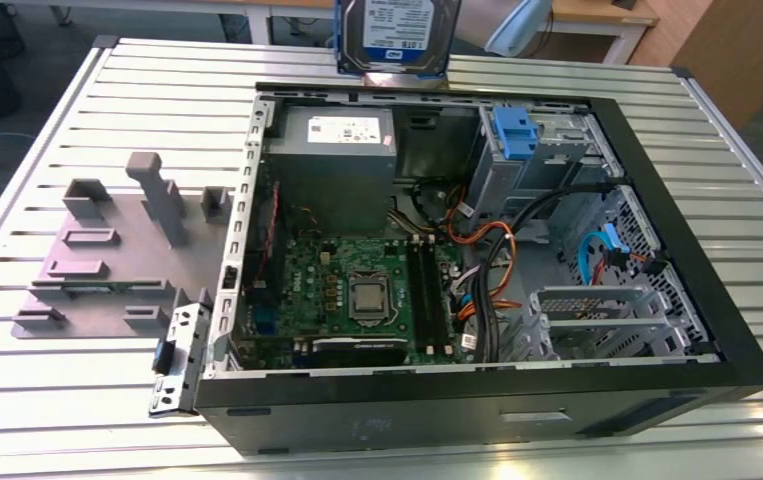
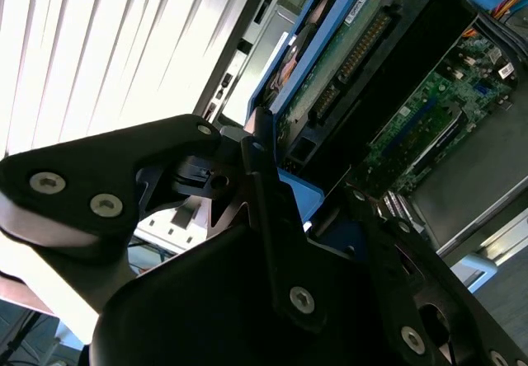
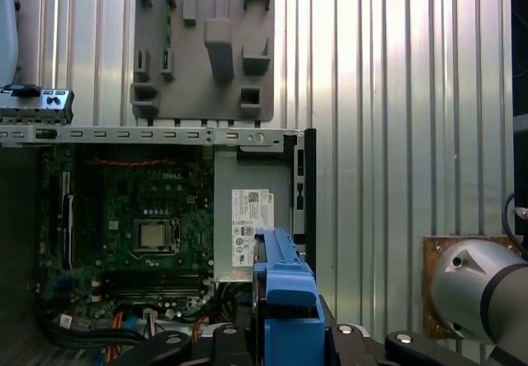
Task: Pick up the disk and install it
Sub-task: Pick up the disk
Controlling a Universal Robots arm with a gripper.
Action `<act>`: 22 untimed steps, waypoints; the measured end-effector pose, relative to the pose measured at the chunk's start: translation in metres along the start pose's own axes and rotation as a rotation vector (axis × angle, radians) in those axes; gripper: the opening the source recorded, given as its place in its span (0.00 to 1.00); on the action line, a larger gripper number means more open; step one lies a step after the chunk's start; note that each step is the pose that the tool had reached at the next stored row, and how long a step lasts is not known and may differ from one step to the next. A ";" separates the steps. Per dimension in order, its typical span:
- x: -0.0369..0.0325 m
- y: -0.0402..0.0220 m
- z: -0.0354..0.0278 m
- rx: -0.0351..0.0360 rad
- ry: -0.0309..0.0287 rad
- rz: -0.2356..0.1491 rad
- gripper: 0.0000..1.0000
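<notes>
Silver disk (image 1: 395, 35) with the white-and-blue label hangs on edge at the top of the exterior view, label facing that camera; it's in the air just above the far rim of the open case (image 1: 488, 410), not inside it; slatted metal table (image 1: 74, 400) under everything. We read the gripper (image 3: 285, 343) as clamped on the disk: in the first wrist view the disk's blue side bracket (image 3: 287, 296) sits in the middle of the gripper, and nothing else holds the disk up. In the second wrist view the disk (image 2: 346, 53) shows its green circuit side and runs away from the gripper toward the case; so we judge its long axis points out of the jaws and down at the case, not across it. Key relation: the bay (image 1: 541, 160) with the blue latch (image 1: 515, 132) lies below the disk and a bit to the exterior view's right, in the far corner of the case; the power supply (image 1: 334, 150) sits almost straight under the disk, beside that bay on the exterior view's left; the bare metal cage (image 1: 595, 315) at the near corner is well apart from the disk; motherboard (image 1: 354, 290) on the case floor between them; grey fixture plate (image 1: 101, 250) lies on the table outside the case, on the exterior view's left; disk not yet installed.
</notes>
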State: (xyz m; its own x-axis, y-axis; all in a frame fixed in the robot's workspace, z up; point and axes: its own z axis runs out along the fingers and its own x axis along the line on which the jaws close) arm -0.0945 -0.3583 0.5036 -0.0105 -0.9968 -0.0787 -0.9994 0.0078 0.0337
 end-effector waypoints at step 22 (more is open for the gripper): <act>-0.0001 -0.0067 -0.0002 0.0000 0.0000 0.000 0.37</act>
State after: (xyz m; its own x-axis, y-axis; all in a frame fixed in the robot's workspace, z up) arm -0.0878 -0.3583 0.5036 -0.0105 -0.9968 -0.0787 -0.9994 0.0078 0.0336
